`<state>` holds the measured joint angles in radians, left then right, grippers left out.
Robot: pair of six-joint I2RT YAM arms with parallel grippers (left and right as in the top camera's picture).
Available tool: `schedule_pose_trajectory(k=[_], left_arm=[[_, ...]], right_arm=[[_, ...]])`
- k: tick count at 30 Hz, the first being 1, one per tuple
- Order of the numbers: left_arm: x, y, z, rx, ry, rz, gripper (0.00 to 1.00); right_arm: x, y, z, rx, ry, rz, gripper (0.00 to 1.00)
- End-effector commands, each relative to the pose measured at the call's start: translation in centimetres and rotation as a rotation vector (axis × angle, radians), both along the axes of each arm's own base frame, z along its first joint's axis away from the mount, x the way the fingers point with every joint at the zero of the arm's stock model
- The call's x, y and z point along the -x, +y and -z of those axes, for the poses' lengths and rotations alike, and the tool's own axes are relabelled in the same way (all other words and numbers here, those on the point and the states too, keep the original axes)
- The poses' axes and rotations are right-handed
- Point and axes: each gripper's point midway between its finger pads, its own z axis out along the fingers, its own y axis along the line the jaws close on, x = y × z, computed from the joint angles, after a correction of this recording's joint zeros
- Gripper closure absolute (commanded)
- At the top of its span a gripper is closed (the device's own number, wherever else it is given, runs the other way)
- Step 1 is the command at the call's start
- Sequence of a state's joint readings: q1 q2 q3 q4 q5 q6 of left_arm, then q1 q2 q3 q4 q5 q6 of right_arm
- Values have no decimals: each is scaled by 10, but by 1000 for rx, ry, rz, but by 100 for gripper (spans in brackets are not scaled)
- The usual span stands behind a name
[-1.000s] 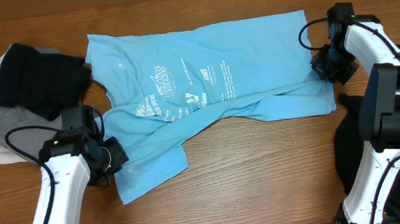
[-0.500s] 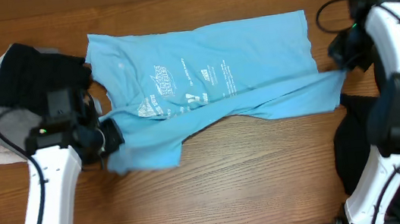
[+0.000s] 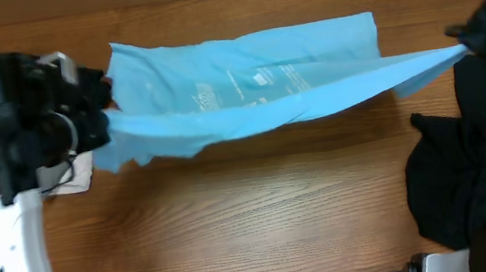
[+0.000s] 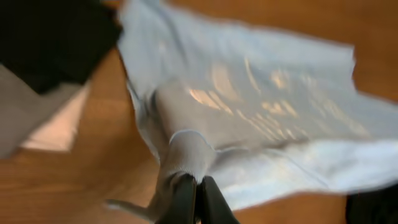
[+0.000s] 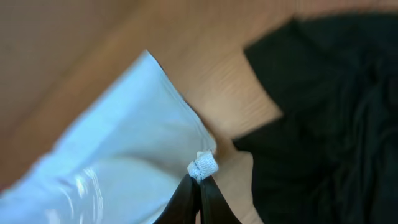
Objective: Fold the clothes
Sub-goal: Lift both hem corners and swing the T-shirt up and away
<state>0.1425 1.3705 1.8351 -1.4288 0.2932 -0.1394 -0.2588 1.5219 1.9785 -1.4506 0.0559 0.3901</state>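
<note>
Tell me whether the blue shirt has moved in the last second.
Yes. The blue shirt drew away from the near table edge, toward the far one.

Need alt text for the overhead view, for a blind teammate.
A blue shirt is stretched across the wooden table, pinched at each end by the left hand and right hand. Black clothes lie at the right.
</note>
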Motion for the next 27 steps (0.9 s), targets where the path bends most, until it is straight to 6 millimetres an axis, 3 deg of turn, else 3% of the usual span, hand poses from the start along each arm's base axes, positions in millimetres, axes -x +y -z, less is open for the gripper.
schedule_pose_trajectory(k=[1,7,12,16,20,23,27], left_arm=[[13,8,-51,-31,-147,-13,96],[35,16,-104,-46,-319,-79,96],[37,14,-117,-41,-377,-86,96],[19,12,-111,-10,-357,-58,96],[-18,4,-95,54,-315,14,96],[-62,-3,-83,76,-319,81,96],[-134,-13,-63,73,-364,137,96]], right_arm=[[28,2,-54,81,-167,-29,96],[61,11,-116,155,-404,-26,96],[61,16,-135,202,-478,-76,96],[34,16,-118,180,-422,-126,96],[-8,16,-81,130,-319,-209,96],[-52,13,-50,71,-270,-247,96],[-113,5,-22,39,-295,-281,96]])
